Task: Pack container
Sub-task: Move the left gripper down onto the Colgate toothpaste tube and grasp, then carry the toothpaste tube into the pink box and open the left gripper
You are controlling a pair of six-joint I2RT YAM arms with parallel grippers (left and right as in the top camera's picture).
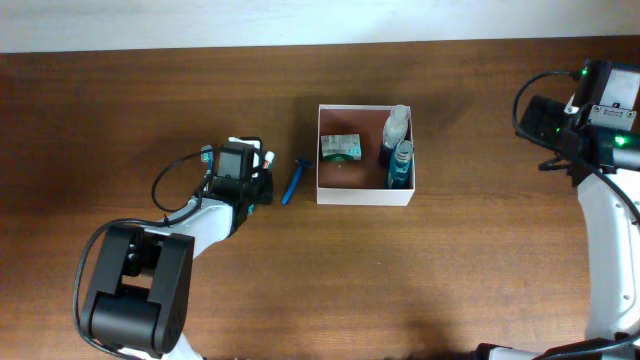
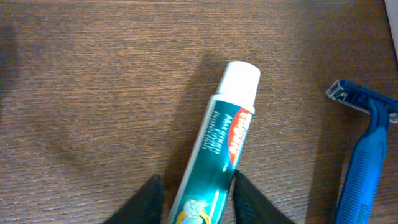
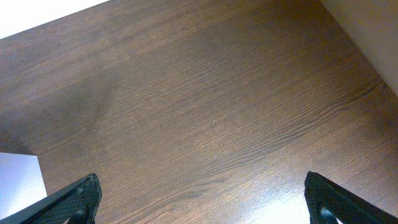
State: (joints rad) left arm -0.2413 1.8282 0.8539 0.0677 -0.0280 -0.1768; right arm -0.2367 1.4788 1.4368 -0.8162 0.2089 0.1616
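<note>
The container (image 1: 365, 199) is a square white box with a reddish-brown inside, at mid-table. It holds a green-and-white packet (image 1: 341, 148) and two bottles (image 1: 397, 125) at its right side. A teal toothpaste tube (image 2: 224, 137) with a white cap (image 1: 268, 157) lies on the table left of the box. My left gripper (image 2: 198, 199) (image 1: 262, 188) straddles the tube's lower end. Its right finger touches the tube and a small gap shows on the left side. My right gripper (image 3: 199, 199) (image 1: 540, 120) is wide open and empty, over bare wood right of the box.
A blue razor (image 1: 294, 181) lies between the tube and the box, and it also shows in the left wrist view (image 2: 364, 149). A corner of the white box (image 3: 18, 180) shows at the left of the right wrist view. The table's far edge is near.
</note>
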